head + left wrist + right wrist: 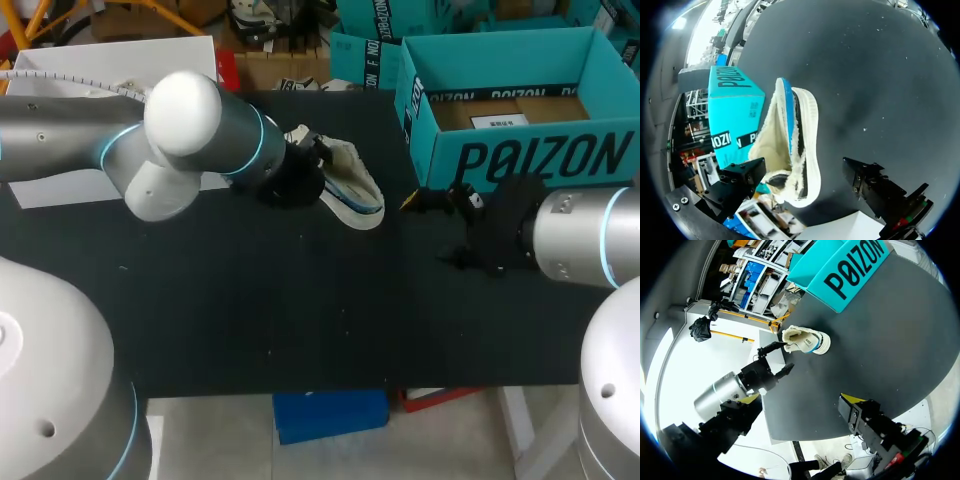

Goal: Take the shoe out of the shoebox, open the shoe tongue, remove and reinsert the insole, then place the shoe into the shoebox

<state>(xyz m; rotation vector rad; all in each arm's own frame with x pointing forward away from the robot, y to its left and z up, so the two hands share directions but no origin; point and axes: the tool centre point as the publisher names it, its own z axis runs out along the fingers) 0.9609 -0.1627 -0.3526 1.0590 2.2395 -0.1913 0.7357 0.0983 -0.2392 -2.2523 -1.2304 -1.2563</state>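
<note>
A cream shoe (352, 188) with a blue stripe lies on its side on the black table, left of the open teal shoebox (520, 150). My left gripper (303, 167) sits at the shoe's left end. In the left wrist view its fingers (742, 181) stand wide apart, open, with the shoe (790, 145) lying between them, fleecy lining facing one finger. My right gripper (432, 203) hovers in front of the box's left corner, open and empty. The right wrist view shows the shoe (807, 342), the left gripper (774, 361) and the shoebox (850, 270) ahead of my right gripper (800, 402).
The shoebox holds a brown cardboard insert (520, 110). A white sheet (60, 188) lies at the table's left, under my left arm. The black mat (320, 310) stretches toward the front edge.
</note>
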